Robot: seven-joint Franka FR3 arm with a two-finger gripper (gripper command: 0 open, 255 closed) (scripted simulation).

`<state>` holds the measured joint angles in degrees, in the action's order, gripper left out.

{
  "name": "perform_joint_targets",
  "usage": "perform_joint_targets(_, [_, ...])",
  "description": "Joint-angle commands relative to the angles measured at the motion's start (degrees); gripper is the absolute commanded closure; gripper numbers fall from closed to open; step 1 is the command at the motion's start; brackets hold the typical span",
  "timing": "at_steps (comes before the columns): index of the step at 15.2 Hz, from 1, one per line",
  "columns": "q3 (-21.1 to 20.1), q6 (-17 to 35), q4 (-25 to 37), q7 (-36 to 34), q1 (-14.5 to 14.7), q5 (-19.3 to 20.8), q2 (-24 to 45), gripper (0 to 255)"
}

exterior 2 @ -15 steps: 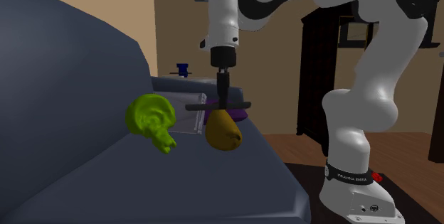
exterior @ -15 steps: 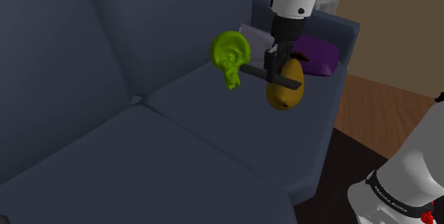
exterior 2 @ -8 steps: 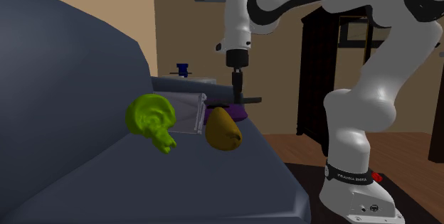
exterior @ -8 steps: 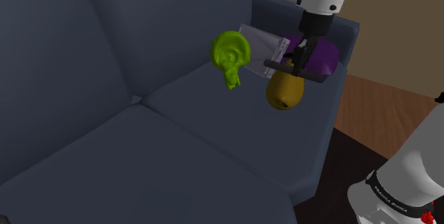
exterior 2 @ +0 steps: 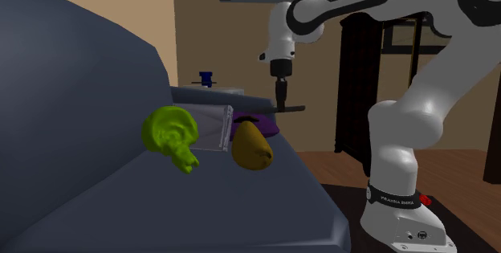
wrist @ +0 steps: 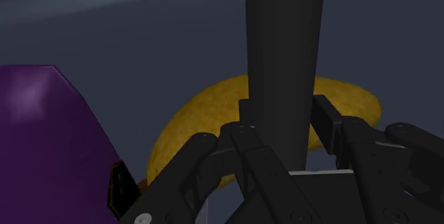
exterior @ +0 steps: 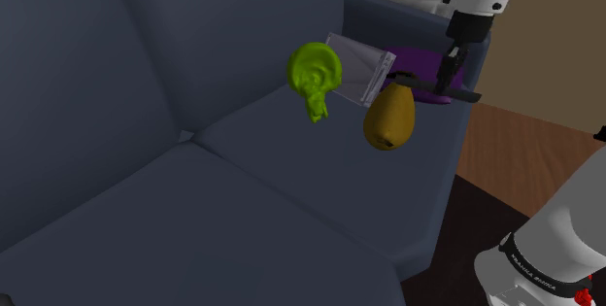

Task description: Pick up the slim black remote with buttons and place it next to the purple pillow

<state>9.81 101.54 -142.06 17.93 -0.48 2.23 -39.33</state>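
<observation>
- Shoulder view: the pincer (exterior: 449, 79) is closed on the slim black remote (exterior: 420, 82), gripping it near mid-length.
- The remote hangs level in the air, just above the purple pillow (exterior: 420, 59) and clear of it.
- Wrist view: the remote is clasped from both sides, with the pillow below and to one side.
- An ochre pear-shaped object (exterior: 388, 121) lies just beside the pillow on the sofa (exterior: 194, 187).

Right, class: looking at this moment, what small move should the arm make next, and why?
Probably lower straight down a little. The claw is shut on the slim black remote, holding it in the air beside the purple pillow, above the dark blue-grey sofa seat. It should near the seat before releasing, keeping off the yellow-brown rounded object.
</observation>
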Motion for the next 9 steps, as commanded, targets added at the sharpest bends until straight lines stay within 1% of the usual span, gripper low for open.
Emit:
perform_joint_targets(1, [2.4,-0.4,0.3,2.9,-1.3,1.7,-0.2,255])
perform_joint_targets(8, [11.0,-1.4,2.6,12.9,-5.4,7.2,0.8,255])
perform_joint_targets(9, [11.1,-0.6,1.9,12.9,-5.5,7.3,0.8,255])
